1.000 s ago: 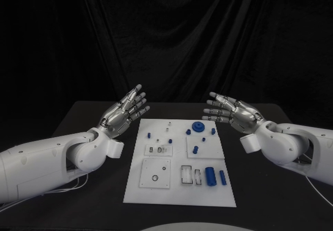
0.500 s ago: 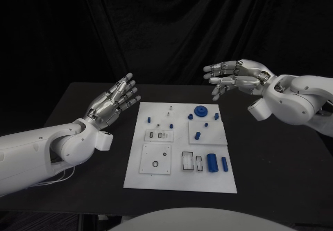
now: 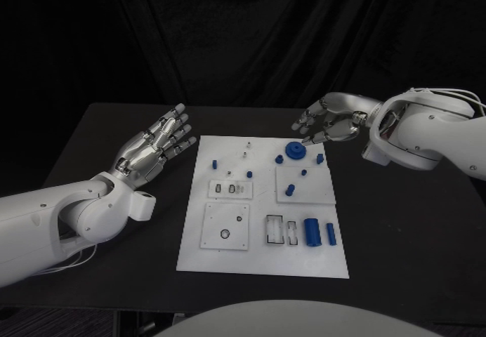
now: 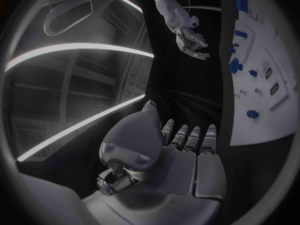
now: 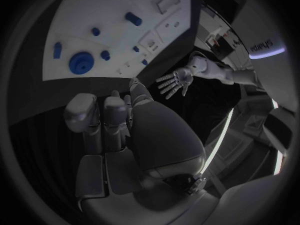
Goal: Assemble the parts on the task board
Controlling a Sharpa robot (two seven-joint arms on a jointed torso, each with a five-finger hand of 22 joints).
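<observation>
Two silver hands hang above the black table (image 3: 405, 232), neither holding anything. The left hand (image 3: 152, 149) is flat and open with its fingers spread and straight, palm facing sideways, and the task board (image 3: 265, 210) lies just past the side of those fingers, its near edge close beside them. The right hand (image 3: 329, 119) has its fingers loosely curled downward and apart, nothing between them. Just below and ahead of those fingertips, at the board's far end, sits a round blue gear-like part (image 3: 295, 149), with smaller blue pegs (image 3: 279, 159) close around it. Further from both sets of fingers, toward the board's near end, two blue cylinders (image 3: 312, 231) lie side by side.
</observation>
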